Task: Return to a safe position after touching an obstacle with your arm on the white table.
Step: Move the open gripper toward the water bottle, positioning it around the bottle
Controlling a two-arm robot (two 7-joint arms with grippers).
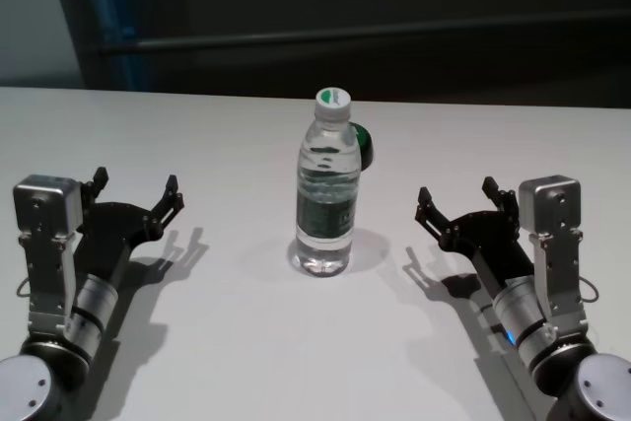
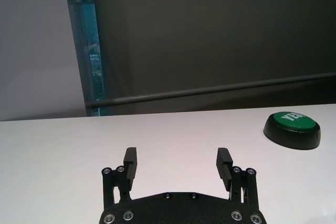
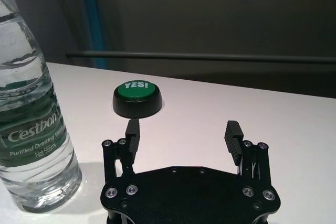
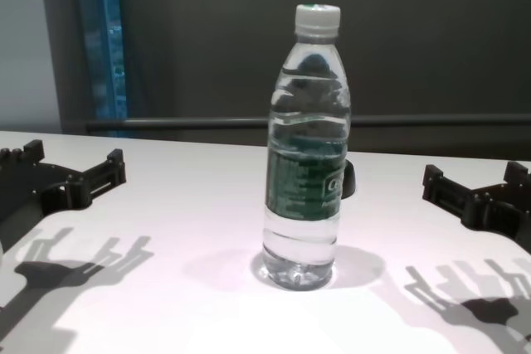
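Observation:
The obstacle, a clear water bottle (image 1: 326, 184) with a white cap and dark green label, stands upright at the middle of the white table (image 1: 246, 342). It also shows in the chest view (image 4: 305, 147) and the right wrist view (image 3: 31, 124). My left gripper (image 1: 136, 189) is open and empty at the left, well apart from the bottle. My right gripper (image 1: 458, 202) is open and empty at the right, also apart from it. Both show open in their wrist views (image 2: 178, 163) (image 3: 182, 134) and in the chest view (image 4: 73, 165) (image 4: 474, 181).
A low round green button on a black base (image 3: 137, 98) sits just behind the bottle, partly hidden by it in the head view (image 1: 364, 145); it also shows in the left wrist view (image 2: 292, 127). A dark wall with a rail runs behind the table's far edge.

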